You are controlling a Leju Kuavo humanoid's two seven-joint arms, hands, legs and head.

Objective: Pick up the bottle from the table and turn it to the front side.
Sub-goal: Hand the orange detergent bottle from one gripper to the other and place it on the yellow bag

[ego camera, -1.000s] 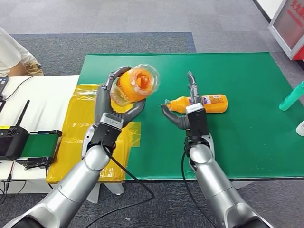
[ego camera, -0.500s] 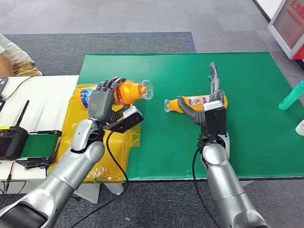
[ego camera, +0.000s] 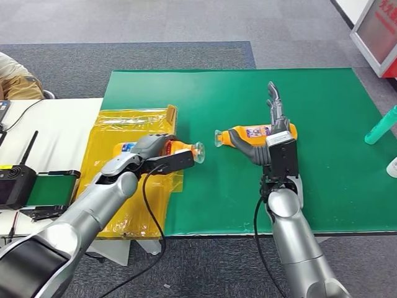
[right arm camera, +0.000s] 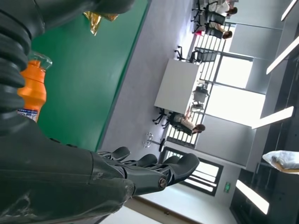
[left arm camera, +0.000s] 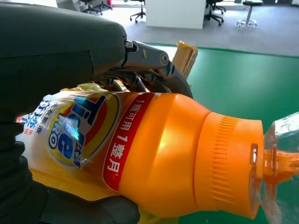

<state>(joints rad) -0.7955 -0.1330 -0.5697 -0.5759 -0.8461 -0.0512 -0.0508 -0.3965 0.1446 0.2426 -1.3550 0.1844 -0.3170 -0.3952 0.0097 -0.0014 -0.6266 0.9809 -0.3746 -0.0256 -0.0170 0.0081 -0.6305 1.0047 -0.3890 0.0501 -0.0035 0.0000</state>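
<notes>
Left hand lays an orange bottle over the yellow sheet

The left hand (ego camera: 149, 151) grips the orange bottle (ego camera: 180, 149) on its side, low over the yellow plastic sheet (ego camera: 105, 149); the left wrist view shows its label (left arm camera: 77, 133) and clear cap (left arm camera: 280, 168). The right hand (ego camera: 272, 127), fingers spread and holding nothing, is raised well above a second orange bottle (ego camera: 250, 133) lying on the green mat (ego camera: 327, 124)

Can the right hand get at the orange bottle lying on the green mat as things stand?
Probably yes. The right hand is open high above the orange bottle on the green mat, nothing between them.
</notes>
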